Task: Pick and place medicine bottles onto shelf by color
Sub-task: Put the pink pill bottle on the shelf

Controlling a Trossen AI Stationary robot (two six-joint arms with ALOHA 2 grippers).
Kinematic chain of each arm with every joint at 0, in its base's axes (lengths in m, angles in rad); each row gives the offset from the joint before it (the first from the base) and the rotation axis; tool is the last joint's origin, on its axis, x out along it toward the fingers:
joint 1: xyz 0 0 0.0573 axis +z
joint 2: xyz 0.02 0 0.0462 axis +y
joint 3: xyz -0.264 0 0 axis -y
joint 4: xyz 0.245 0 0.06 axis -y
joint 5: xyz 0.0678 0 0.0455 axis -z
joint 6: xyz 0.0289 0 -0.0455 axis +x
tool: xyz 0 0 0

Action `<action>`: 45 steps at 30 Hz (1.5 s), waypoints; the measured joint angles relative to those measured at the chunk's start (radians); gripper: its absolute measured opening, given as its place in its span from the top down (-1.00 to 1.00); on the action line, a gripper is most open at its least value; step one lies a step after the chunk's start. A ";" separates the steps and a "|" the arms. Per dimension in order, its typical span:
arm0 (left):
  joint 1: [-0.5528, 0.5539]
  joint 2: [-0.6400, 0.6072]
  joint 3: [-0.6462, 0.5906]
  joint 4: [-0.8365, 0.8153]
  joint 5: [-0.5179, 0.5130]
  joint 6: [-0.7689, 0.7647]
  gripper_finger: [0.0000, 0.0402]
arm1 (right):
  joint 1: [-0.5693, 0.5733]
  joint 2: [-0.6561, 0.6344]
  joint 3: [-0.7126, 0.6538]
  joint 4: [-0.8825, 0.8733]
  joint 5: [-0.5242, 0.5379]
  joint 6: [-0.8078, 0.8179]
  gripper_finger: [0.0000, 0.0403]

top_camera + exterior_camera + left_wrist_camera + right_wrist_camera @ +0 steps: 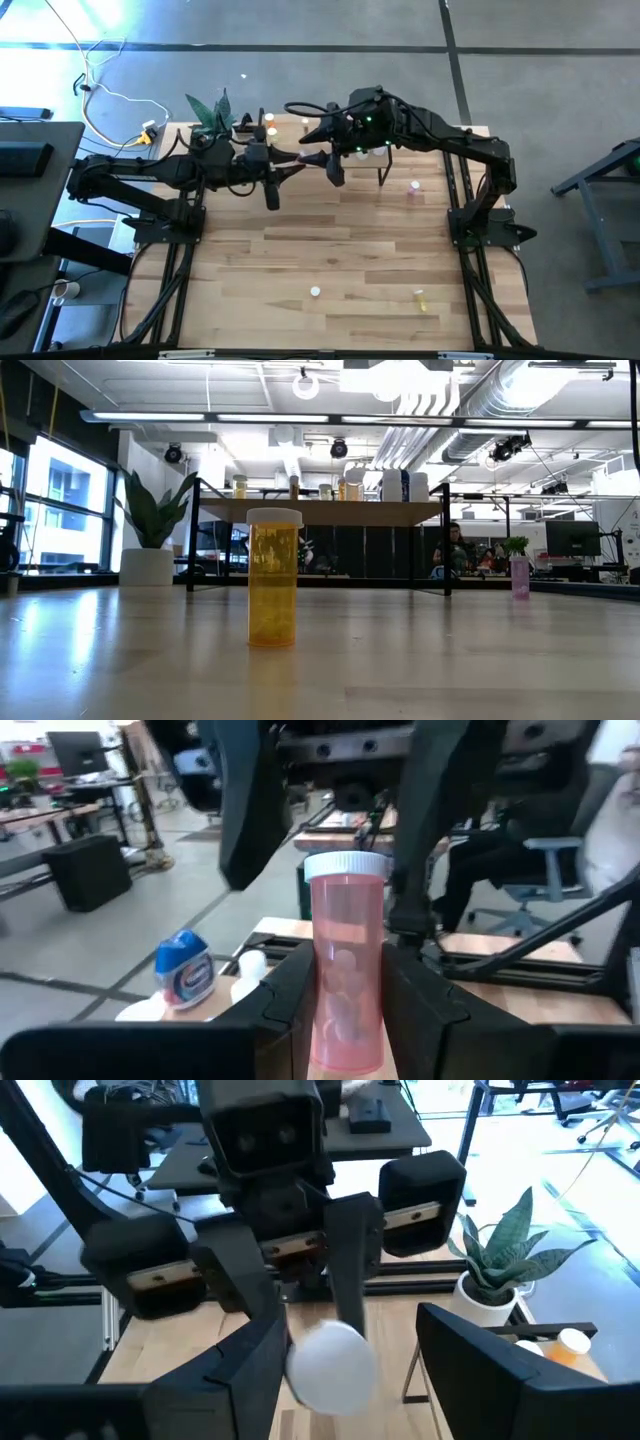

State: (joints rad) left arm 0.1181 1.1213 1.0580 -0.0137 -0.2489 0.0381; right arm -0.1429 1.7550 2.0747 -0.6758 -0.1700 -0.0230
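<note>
Left pincer (345, 1005) is clamping a pink bottle (346, 975) upright above the shelf (300, 135); its wrist view is showing this grip. Right pincer (345, 1365) is standing wide around the bottle's white cap (331, 1364).

Two dark robot arms work over the wooden table, one from each side. One small raised shelf (320, 512) of light wood on thin dark legs stands there, with about six small bottles along its top in the low view. One potted green plant (150, 520) stands beside it. On the tabletop are two yellow bottles with white caps (273, 577) and one pink bottle (519, 576). One more pink bottle with a white cap (346, 965) appears in the left wrist view.
</note>
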 joint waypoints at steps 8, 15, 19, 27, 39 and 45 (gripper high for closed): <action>0.007 0.016 0.000 0.014 -0.024 0.001 0.57 | -0.001 0.000 0.000 -0.043 -0.003 0.000 0.19; 0.029 0.016 0.000 0.020 -0.022 0.011 0.57 | -0.001 0.000 0.000 -0.047 0.003 0.000 0.41; 0.035 0.016 0.000 0.020 -0.002 0.008 0.57 | -0.002 0.000 0.000 -0.047 0.004 0.016 0.47; 0.035 0.016 0.000 0.019 -0.009 0.015 0.57 | -0.002 0.000 0.000 -0.047 0.003 0.023 0.50; 0.039 0.016 0.000 -0.035 -0.052 0.019 0.16 | -0.012 0.000 0.000 -0.076 0.057 0.047 0.51; 0.061 0.016 0.000 -0.101 -0.131 -0.008 -0.09 | -0.050 0.000 0.000 -0.103 0.120 0.046 0.51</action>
State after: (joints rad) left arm 0.1792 1.1372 1.0580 -0.1148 -0.3798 0.0297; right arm -0.1931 1.7550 2.0747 -0.7790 -0.0499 0.0234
